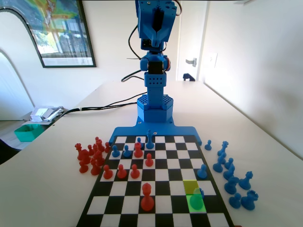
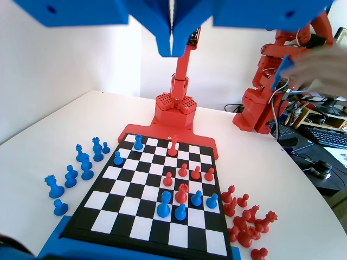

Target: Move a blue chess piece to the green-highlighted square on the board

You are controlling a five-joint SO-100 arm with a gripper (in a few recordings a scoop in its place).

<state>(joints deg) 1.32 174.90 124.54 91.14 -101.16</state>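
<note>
1. Fixed view: set low at the board's (image 1: 156, 175) end opposite the arm (image 1: 155, 61), facing along it toward the arm at the far end; nearest rows close under the lens.
2. Wrist view: carried high on the arm, looking down and forward over the whole board (image 2: 157, 189) from the arm's end; closed jaws hanging at the top edge.
3. Opposite directions, so left and right swap between views.
4. Shared: board, pieces on it, captured pieces along both side edges, surrounding table (image 1: 57, 161).

board (image 1: 163, 163): black-white checks, black edge | pawn (image 1: 196, 199): greenish-blue | highlighted square (image 1: 197, 205): bright green
</note>
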